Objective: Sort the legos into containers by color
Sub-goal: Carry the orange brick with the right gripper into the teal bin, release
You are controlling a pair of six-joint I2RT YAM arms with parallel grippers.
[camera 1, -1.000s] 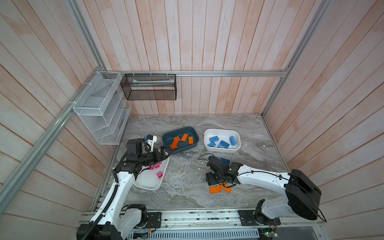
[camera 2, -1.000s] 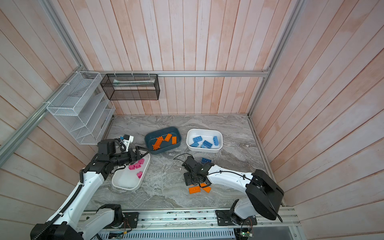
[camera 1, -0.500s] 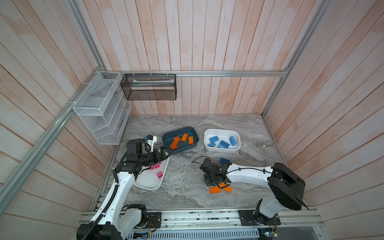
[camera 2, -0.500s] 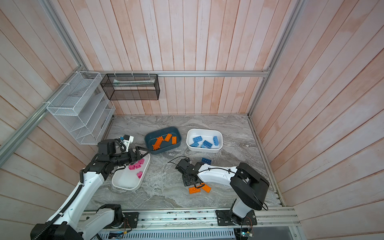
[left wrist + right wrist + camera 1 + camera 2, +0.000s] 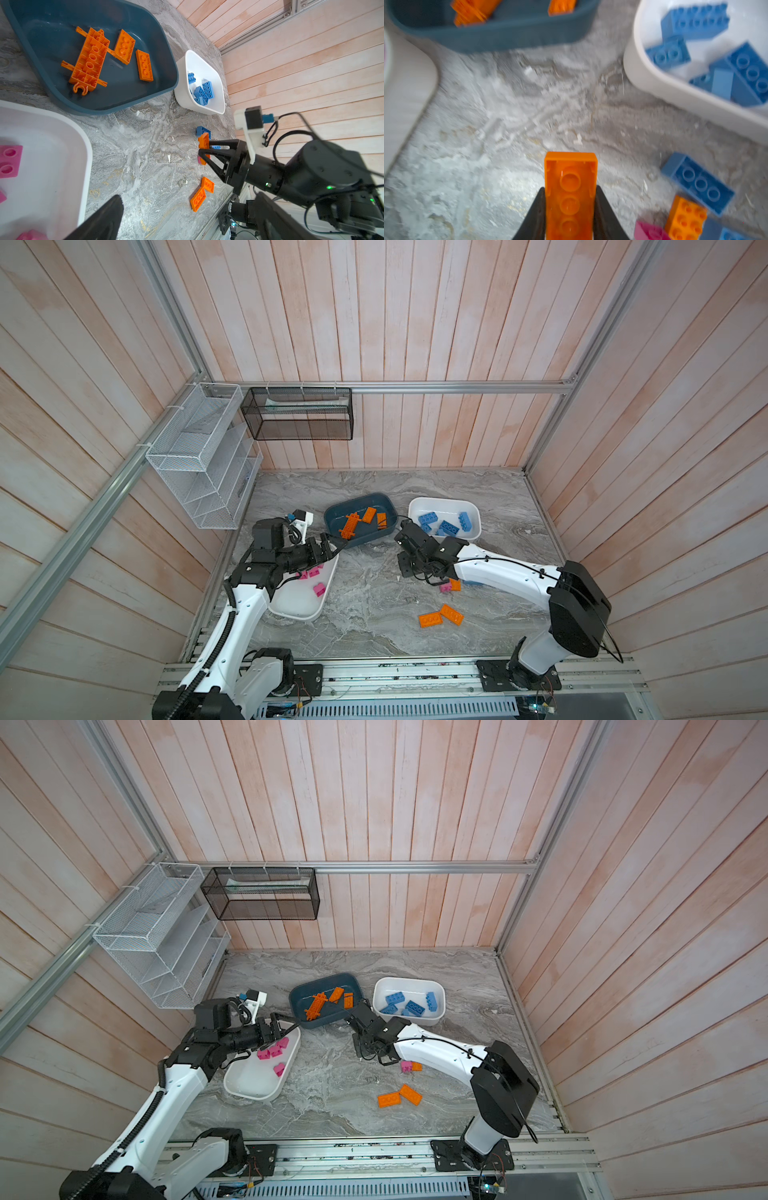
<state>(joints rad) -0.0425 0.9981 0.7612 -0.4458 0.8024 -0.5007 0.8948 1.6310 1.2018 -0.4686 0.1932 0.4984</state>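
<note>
My right gripper (image 5: 570, 209) is shut on an orange lego plate (image 5: 570, 187), held above the marble table between the tubs; the left wrist view shows the same plate (image 5: 203, 143) in it. Ahead stand the dark teal container (image 5: 332, 519), holding a spiky orange piece (image 5: 349, 526) and two orange plates, and a white container (image 5: 444, 502) with several blue legos. My left gripper (image 5: 334, 545) hangs open and empty over the far end of the other white container (image 5: 299, 610), which holds pink legos (image 5: 319, 589). Two orange plates (image 5: 440, 616) lie loose near the front.
Beside my right arm lie a pink lego (image 5: 650, 230), an orange squarish one (image 5: 686, 218) and a blue oblong one (image 5: 697, 182). A white wire rack (image 5: 203, 456) and a black mesh basket (image 5: 299, 414) hang on the walls. A metal rail (image 5: 374, 672) borders the front.
My right gripper has shut on an orange plate and carried it from the front orange pile toward the tubs. The left arm has stayed still.
</note>
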